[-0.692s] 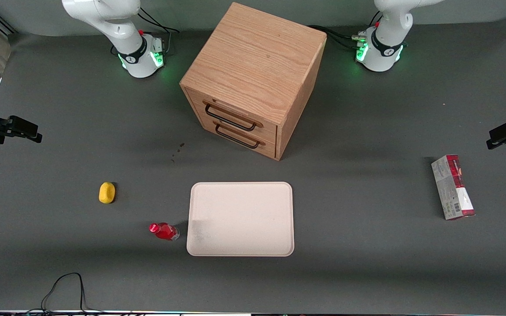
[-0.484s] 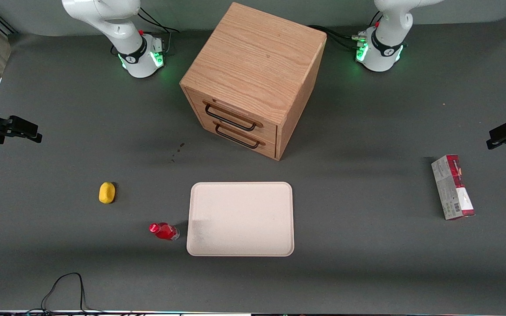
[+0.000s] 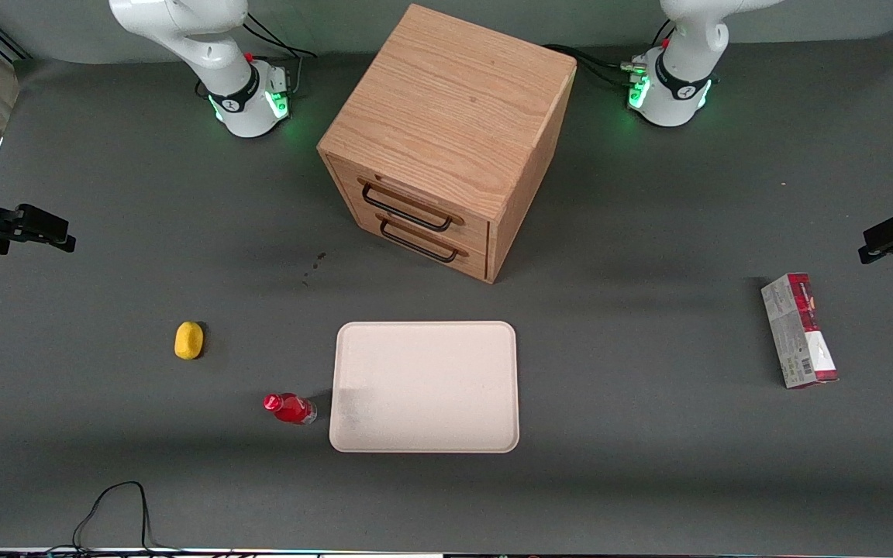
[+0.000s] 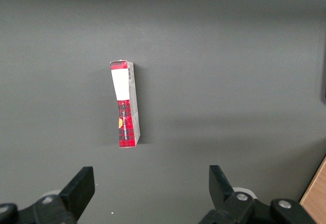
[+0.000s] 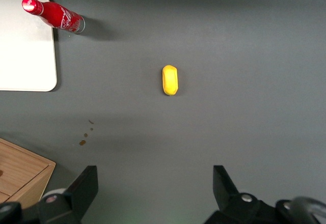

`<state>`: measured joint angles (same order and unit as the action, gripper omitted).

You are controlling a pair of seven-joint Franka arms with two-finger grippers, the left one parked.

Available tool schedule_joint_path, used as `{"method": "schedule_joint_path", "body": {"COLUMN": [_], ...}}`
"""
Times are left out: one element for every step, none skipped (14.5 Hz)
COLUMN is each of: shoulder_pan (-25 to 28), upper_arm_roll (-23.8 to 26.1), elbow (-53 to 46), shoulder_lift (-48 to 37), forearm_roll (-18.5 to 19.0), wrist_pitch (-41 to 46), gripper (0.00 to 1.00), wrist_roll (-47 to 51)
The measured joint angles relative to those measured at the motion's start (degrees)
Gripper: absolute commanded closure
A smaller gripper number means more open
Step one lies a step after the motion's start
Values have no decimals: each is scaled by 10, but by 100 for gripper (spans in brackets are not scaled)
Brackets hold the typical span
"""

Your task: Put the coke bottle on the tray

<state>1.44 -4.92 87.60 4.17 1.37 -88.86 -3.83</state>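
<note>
The coke bottle (image 3: pixel 289 408), small and red with a red cap, lies on its side on the table close beside the short edge of the cream-pink tray (image 3: pixel 425 386), on the working arm's side. Nothing lies on the tray. My right gripper (image 3: pixel 59 232) hangs above the table at the working arm's end, well apart from the bottle and farther from the front camera than it. In the right wrist view the gripper (image 5: pixel 155 183) is open and empty, with the bottle (image 5: pixel 53 14) and the tray's corner (image 5: pixel 25 56) below it.
A yellow lemon-shaped thing (image 3: pixel 189 340) lies between the gripper and the bottle; it also shows in the right wrist view (image 5: pixel 170 80). A wooden drawer cabinet (image 3: pixel 446 139) stands farther back than the tray. A red-and-grey carton (image 3: pixel 798 329) lies toward the parked arm's end.
</note>
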Motion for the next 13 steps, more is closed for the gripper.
{"method": "schedule_joint_path", "body": {"shoulder_pan": [3, 11, 22, 33, 44, 56, 70, 85, 101, 116, 130, 143, 155], "upper_arm_roll": [1, 1, 2, 3, 3, 4, 5, 5, 5, 6, 7, 7, 8], "elbow": [-6, -23, -49, -81, -115, -150, -186, -220, -249, -273, -294, -311, -323], "shoulder_lift": [6, 18, 39, 65, 93, 123, 154, 183, 210, 235, 257, 275, 290], "forearm_roll": [0, -2, -5, -9, -11, -12, -12, -12, -12, -12, -12, -12, -12], "wrist_pitch": [-2, -5, -9, -10, -10, -10, -11, -11, -11, -11, -12, -15, -22], "gripper": [0, 0, 0, 0, 0, 0, 0, 0, 0, 0, 0, 0, 0], "wrist_roll": [0, 0, 3, 5, 6, 7, 7, 13, 27, 46, 65, 77, 87]}}
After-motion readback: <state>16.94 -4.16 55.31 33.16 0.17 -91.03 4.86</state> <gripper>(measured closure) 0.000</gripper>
